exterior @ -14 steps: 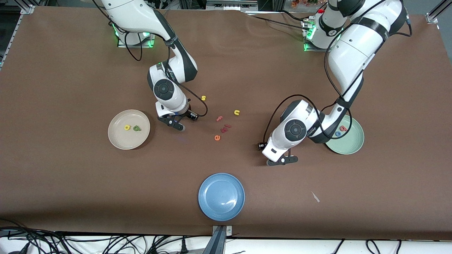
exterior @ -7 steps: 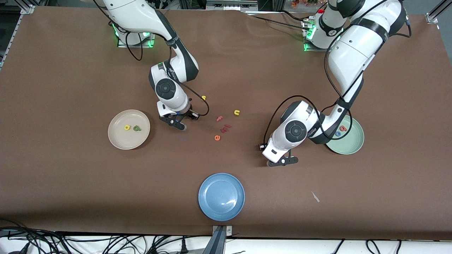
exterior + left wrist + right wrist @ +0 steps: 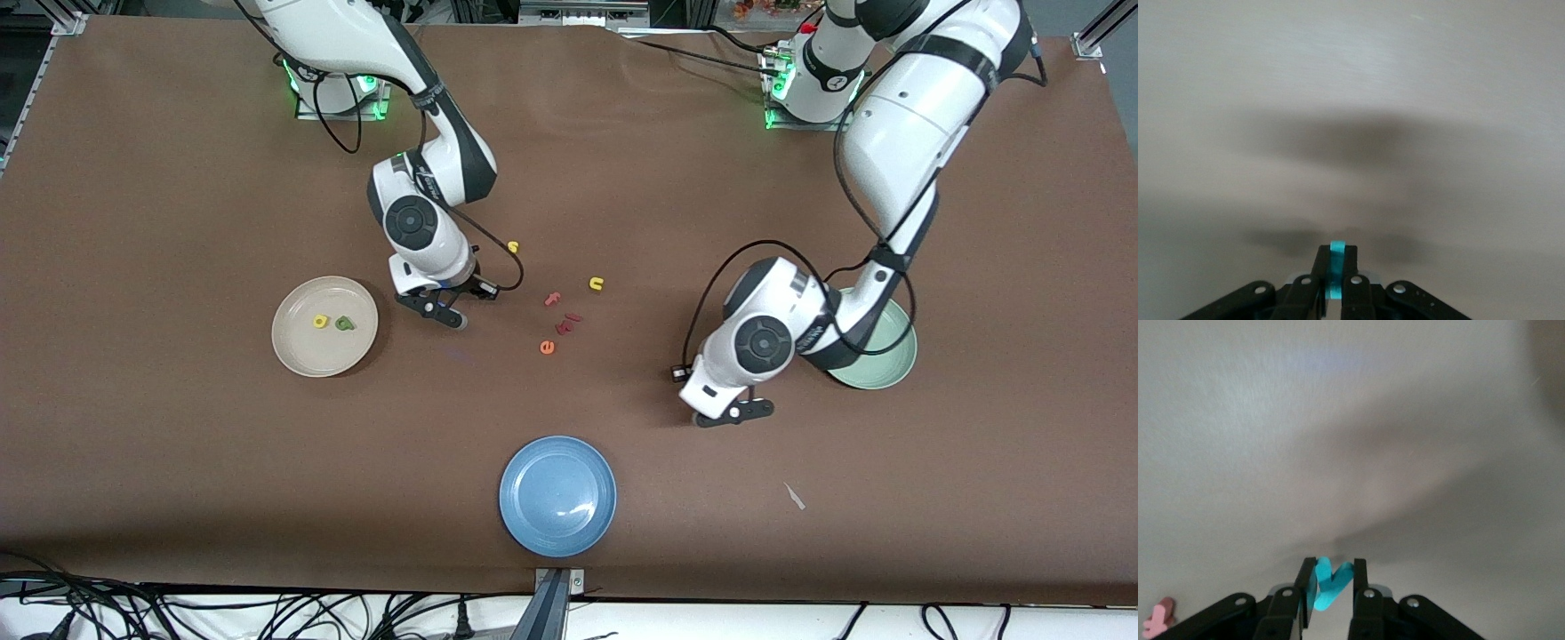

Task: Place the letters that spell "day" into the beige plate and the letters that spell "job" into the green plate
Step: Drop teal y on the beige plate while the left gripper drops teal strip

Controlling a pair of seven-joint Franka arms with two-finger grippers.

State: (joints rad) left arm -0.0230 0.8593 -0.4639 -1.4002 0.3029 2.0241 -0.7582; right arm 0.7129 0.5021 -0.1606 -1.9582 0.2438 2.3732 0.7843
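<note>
Both end effectors have just closed: left end effector [image 3: 1332,280] pinches the teal "j" [image 3: 1335,257], right end effector [image 3: 1331,590] what looks like the teal "y" [image 3: 1328,585]; each letter now needs carrying to its plate.

Three plates [image 3: 324,360], two arms [image 3: 444,151], about a dozen foam letters [image 3: 597,284]
</note>
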